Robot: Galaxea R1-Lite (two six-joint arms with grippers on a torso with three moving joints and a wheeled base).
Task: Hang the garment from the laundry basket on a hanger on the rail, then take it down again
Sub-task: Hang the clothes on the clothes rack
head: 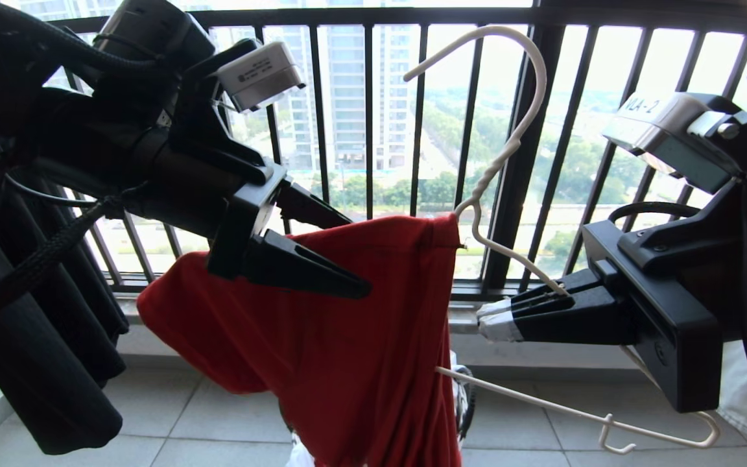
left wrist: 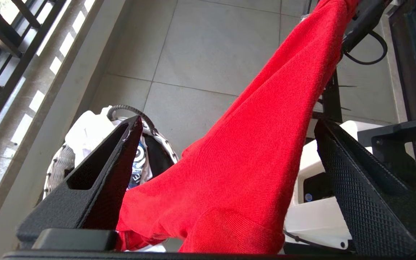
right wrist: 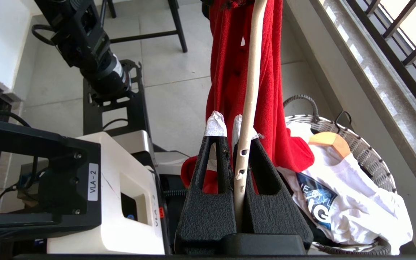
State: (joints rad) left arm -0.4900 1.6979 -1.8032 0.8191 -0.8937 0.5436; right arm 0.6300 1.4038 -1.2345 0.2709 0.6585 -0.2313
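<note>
Your left gripper (head: 321,250) stands wide open, its fingers (left wrist: 96,173) straddling the garment (head: 347,337) with red cloth bunched between them, nothing pinched. That garment drapes off the hanger (head: 509,149), falling toward the floor. Over on your right, the right gripper (head: 500,318) is clamped tight on the hanger's sloping wire arm, just beside the cloth's edge. Below, the laundry basket (right wrist: 367,151) sits against the wall, with a white garment (right wrist: 356,209) inside. Black balcony railing (head: 367,117) stands right behind.
</note>
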